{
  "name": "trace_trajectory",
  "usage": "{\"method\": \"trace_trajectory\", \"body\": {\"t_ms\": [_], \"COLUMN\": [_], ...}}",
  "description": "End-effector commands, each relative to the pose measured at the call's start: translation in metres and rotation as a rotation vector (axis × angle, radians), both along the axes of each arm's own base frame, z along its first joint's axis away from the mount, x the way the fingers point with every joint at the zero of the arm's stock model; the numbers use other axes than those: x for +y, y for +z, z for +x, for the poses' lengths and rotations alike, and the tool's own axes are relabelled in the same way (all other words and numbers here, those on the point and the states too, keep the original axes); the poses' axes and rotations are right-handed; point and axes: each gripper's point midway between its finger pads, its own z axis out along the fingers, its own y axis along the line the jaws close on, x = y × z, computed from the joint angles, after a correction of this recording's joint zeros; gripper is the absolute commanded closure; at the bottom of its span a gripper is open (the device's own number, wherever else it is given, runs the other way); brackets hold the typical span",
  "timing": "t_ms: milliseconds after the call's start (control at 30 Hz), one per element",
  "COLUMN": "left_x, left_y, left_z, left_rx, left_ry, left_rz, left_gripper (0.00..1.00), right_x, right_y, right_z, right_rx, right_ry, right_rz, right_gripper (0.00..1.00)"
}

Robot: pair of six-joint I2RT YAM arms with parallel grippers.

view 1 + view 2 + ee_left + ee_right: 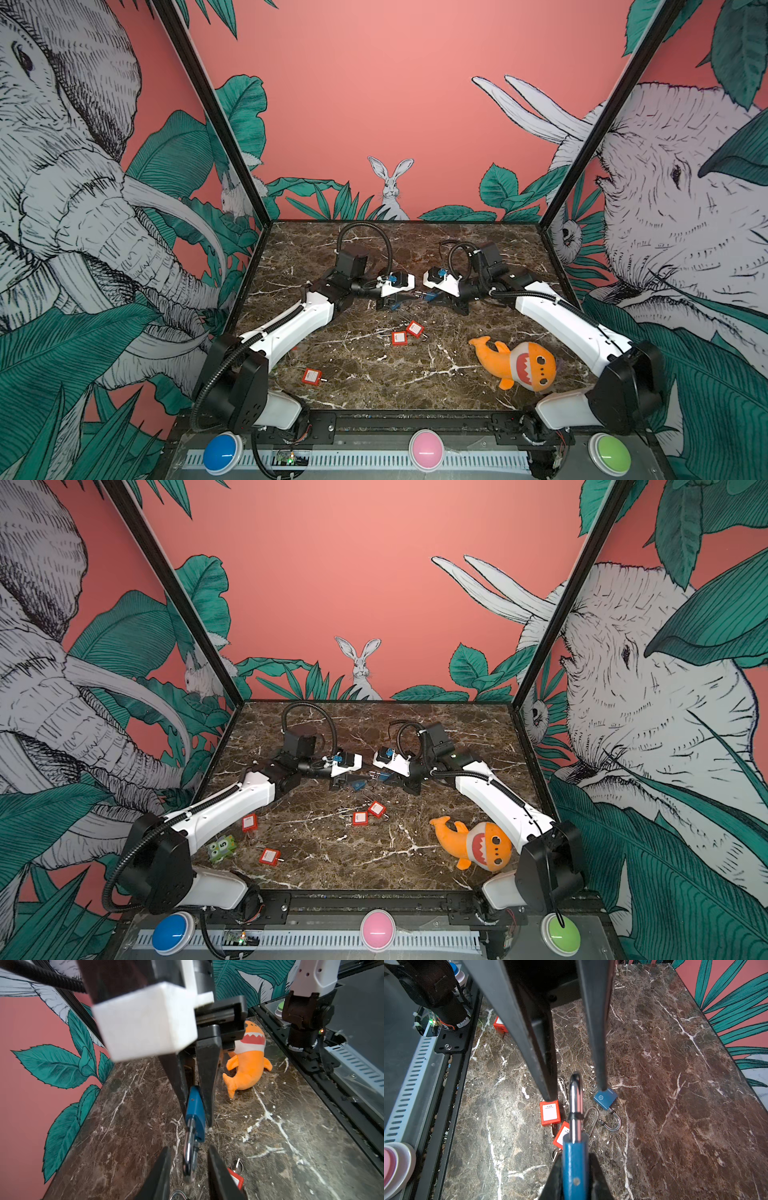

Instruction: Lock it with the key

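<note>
My right gripper (575, 1172) is shut on the body of a blue padlock (575, 1167), held above the marble table (675, 1084). The padlock's steel shackle (575, 1101) points at my left gripper (189, 1167). That gripper is open, one finger (164, 1169) on each side of the shackle tip (189, 1159), with gaps on both sides. In both top views the two grippers meet at mid-table, left (405, 297) and right (432, 296). Red padlocks (549, 1112) lie on the table below them. No key is in either gripper.
A second blue padlock (605, 1099) lies on the table with its shackle open. More red padlocks (311, 376) lie nearer the front. An orange shark plush (515, 363) sits front right, a green number block (222, 848) front left. Walls enclose three sides.
</note>
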Motion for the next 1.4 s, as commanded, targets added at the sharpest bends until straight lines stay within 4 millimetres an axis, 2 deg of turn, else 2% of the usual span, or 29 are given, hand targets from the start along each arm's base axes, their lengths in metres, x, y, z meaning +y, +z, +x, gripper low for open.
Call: {"method": "trace_trajectory", "body": {"t_ms": [0,167,233,333,467,533,667,967,1367], "left_x": [0.002,0.000,-0.001,-0.001,-0.002,-0.002,-0.002,-0.005,-0.029], "left_y": [0.000,0.001,-0.002,-0.005,-0.009,-0.009,-0.011,-0.012,-0.021], "left_z": [-0.007,-0.005,-0.004,-0.003,0.000,0.000,0.002,-0.003,-0.014], "left_rx": [0.022,0.030,0.041,0.047,0.059,0.062,0.070,0.119,0.249], "left_ry": [-0.028,-0.022,-0.022,-0.018,-0.008,-0.005,0.000,-0.035,-0.123], "left_rz": [0.035,0.016,0.019,0.026,0.036,0.037,0.041,0.030,0.007], "left_gripper": [0.73,0.81,0.82,0.82,0.73,0.74,0.84,1.00,1.00], "right_x": [0.006,0.006,0.006,0.006,0.006,0.007,0.007,0.010,0.027], "right_y": [0.003,0.000,0.000,0.001,0.001,0.001,0.000,0.005,0.006], "right_z": [0.002,0.001,0.002,0.002,0.002,0.002,0.002,0.008,0.018], "right_rx": [-0.022,-0.016,-0.016,-0.021,-0.024,-0.025,-0.024,-0.053,-0.172], "right_ry": [0.021,0.023,0.023,0.027,0.031,0.034,0.036,0.036,0.040], "right_rz": [0.030,0.021,0.021,0.024,0.022,0.022,0.019,0.030,0.054], "right_gripper": [0.97,0.97,0.97,0.97,0.97,0.97,0.98,1.00,1.00]}}
